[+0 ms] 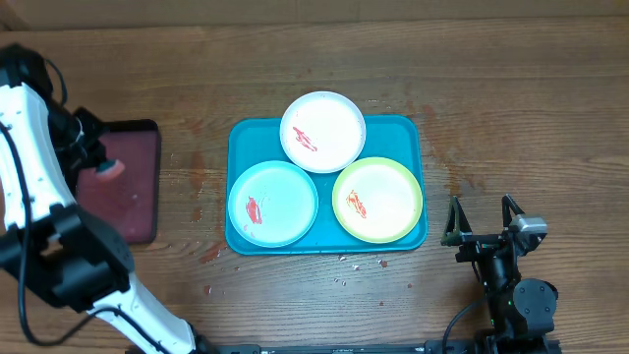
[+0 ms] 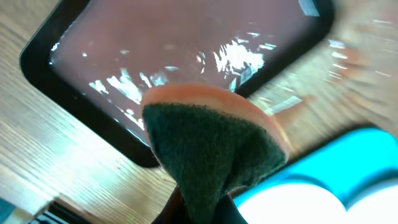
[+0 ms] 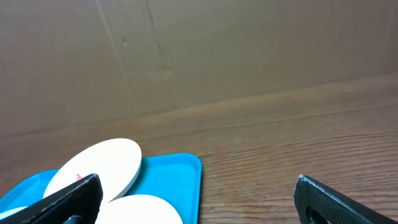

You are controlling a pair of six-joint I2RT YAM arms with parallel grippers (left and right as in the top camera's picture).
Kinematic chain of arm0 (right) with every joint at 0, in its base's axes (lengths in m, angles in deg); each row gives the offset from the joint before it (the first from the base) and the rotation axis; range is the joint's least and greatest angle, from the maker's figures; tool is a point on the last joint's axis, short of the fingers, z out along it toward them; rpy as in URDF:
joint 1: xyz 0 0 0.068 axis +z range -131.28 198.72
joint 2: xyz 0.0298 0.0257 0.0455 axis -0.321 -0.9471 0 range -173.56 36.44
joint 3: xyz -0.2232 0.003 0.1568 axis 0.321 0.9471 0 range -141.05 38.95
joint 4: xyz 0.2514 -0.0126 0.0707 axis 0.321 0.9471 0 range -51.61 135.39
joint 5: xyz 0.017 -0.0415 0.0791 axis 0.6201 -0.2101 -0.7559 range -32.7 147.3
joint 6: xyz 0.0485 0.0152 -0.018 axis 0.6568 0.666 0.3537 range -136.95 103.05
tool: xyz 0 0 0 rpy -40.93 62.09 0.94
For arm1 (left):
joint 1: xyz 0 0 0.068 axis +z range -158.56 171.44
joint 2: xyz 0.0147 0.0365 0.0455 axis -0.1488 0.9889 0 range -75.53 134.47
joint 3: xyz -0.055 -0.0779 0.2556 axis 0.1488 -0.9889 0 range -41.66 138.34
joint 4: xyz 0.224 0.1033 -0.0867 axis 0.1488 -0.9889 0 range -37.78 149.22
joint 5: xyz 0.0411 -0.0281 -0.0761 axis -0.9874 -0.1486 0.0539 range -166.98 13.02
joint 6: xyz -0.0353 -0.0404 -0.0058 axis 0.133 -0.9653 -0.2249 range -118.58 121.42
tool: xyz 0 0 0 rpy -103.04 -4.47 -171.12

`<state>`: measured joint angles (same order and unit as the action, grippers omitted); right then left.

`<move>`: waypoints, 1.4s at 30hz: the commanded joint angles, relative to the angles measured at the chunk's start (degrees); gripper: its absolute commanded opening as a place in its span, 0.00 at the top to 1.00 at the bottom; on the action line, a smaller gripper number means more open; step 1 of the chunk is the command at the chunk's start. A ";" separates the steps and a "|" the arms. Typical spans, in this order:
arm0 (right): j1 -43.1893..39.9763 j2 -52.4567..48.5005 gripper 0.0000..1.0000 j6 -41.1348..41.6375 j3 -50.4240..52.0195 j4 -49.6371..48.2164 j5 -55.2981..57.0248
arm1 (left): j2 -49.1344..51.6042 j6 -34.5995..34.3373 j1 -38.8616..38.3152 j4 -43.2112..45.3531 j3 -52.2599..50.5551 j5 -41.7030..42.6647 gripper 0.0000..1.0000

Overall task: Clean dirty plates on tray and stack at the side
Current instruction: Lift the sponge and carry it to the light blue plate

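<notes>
Your wooden table (image 1: 511, 88) holds the blue tray (image 1: 248, 143). On it lie the white plate (image 1: 322, 131), the pale blue plate (image 1: 272, 203) and the yellow-green plate (image 1: 377, 200), all with red smears. Your left gripper (image 1: 100, 167) squeezes a sponge (image 2: 211, 149) over the dark red tray (image 1: 142, 197). Your right gripper (image 1: 482, 218) is spread wide, holding nothing, beside the blue tray.

three plates (image 1: 323, 131) (image 1: 272, 203) (image 1: 378, 200), two trays (image 1: 393, 133) (image 1: 138, 197), one sponge (image 2: 205, 155)

Left gripper (image 1: 95, 162): clamped on orange green-faced foam sponge (image 2: 205, 155); white arm bent.
Right gripper (image 1: 482, 218): jaws wide apart; black arm folded behind.
</notes>
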<state>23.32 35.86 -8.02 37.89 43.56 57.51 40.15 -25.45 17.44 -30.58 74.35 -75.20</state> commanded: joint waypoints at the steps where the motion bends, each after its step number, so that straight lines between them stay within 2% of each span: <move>1: 0.26 0.42 0.00 -0.22 0.61 -0.35 -0.26 | -5.92 1.05 -5.97 -0.85 1.20 2.99 0.96; 7: 0.26 0.42 0.00 -0.22 0.61 -0.35 -0.26 | -6.01 3.30 -20.70 -1.16 -5.92 3.91 0.96; 11: 0.26 0.42 0.00 -0.22 0.61 -0.35 -0.26 | -5.86 2.21 -32.50 8.46 -15.56 3.89 0.96; 15: 0.26 0.42 0.00 -0.22 0.61 -0.35 -0.26 | -5.84 -0.31 -39.93 17.09 -23.82 3.61 0.96; 18: 0.26 0.42 0.00 -0.22 0.61 -0.35 -0.26 | -5.84 -2.91 -41.97 22.75 -28.81 3.63 0.96; 24: 0.26 0.42 0.00 -0.22 0.61 -0.35 -0.26 | -5.84 -2.97 -44.30 33.75 -39.23 6.16 0.96; 29: 0.26 0.42 0.00 -0.22 0.61 -0.35 -0.26 | -5.84 -2.97 -44.83 37.70 -43.89 7.76 0.95; 30: 0.26 0.42 0.00 -0.22 0.61 -0.35 -0.26 | -5.84 -2.97 -44.83 37.59 -43.98 7.82 0.91; 33: 0.26 0.42 0.00 -0.22 0.61 -0.35 -0.26 | -5.84 -2.69 -44.83 37.48 -43.98 8.39 0.50; 34: 0.26 0.42 0.00 -0.22 0.61 -0.35 -0.26 | -5.84 -2.54 -44.83 37.62 -43.95 8.39 0.39; 35: 0.26 0.42 0.00 -0.22 0.61 -0.33 -0.26 | -5.84 -1.79 -44.83 37.86 -43.95 8.39 0.34; 37: 0.26 0.42 0.00 -0.22 0.61 -0.35 -0.26 | -5.84 -0.13 -44.83 38.03 -43.65 8.39 0.30; 39: 0.26 0.42 0.00 -0.22 0.61 -0.35 -0.26 | -5.92 -0.04 -44.37 37.11 -42.53 8.37 0.39; 42: 0.26 0.42 0.00 -0.24 0.61 -0.35 -0.26 | -6.38 2.34 -43.17 33.97 -38.66 8.20 0.42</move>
<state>23.32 35.86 -8.00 37.89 43.54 57.51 34.53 -26.30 -26.91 5.24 31.16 -67.51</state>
